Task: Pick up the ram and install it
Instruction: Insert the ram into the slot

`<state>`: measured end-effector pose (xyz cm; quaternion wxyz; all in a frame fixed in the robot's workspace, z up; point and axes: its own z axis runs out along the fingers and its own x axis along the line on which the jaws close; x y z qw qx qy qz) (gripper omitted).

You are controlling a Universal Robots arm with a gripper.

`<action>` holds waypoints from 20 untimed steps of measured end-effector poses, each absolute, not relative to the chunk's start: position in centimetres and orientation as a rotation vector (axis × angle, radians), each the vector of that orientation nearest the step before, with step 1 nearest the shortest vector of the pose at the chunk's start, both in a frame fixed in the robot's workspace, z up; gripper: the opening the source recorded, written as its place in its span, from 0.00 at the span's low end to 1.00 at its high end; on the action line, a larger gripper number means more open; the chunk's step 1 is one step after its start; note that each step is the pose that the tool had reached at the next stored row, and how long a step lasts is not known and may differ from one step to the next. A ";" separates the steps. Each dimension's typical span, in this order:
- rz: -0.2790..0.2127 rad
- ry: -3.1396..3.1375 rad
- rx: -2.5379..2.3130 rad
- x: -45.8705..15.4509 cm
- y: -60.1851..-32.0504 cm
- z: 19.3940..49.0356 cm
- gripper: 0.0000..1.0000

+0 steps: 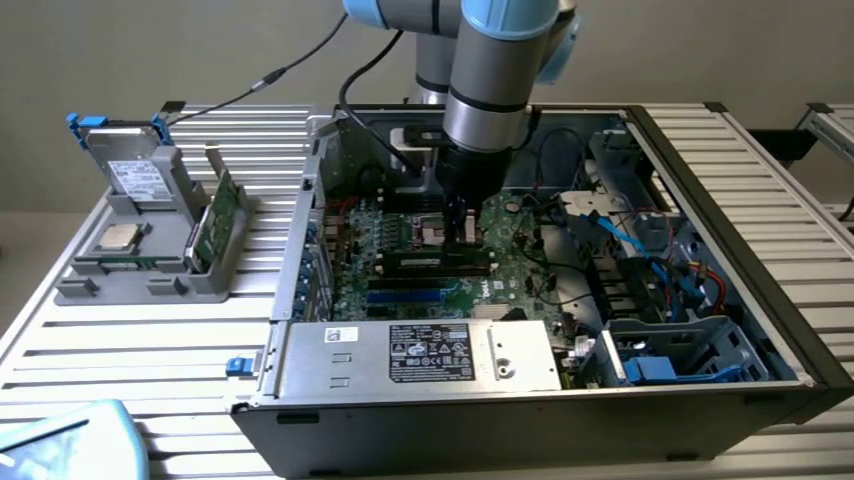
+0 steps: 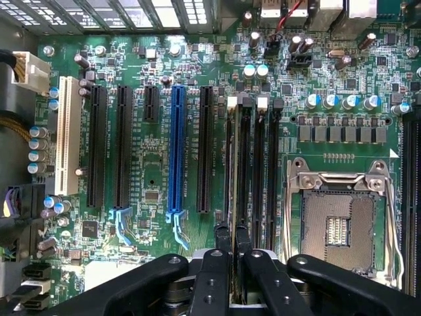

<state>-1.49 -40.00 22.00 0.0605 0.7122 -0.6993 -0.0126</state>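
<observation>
Ram [image 2: 230,164], seen edge-on, stands in a memory slot just beside the empty processor socket [image 2: 339,227], pinched between the gripper's [image 2: 232,238] narrowly set fingers, with the motherboard [image 2: 151,191] and open computer case [image 1: 787,330] beyond.

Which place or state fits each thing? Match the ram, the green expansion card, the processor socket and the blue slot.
Things:
1 ram
2 green expansion card
3 processor socket
4 blue slot

Places or states:
A ringed by a metal frame
B between two black expansion slots
C gripped in the hand
D standing in the grey holder outside the case

Pairs: 1-C, 2-D, 3-A, 4-B
</observation>
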 end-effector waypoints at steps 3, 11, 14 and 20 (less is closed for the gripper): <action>-0.038 -2.112 2.159 -1.5 -40.0 22.0 0.13; -0.038 -2.101 2.169 -1.5 -40.0 21.9 0.13; -0.038 -2.097 2.172 -1.5 -40.0 21.9 0.13; -0.038 -2.097 2.172 -1.5 -40.0 21.9 0.21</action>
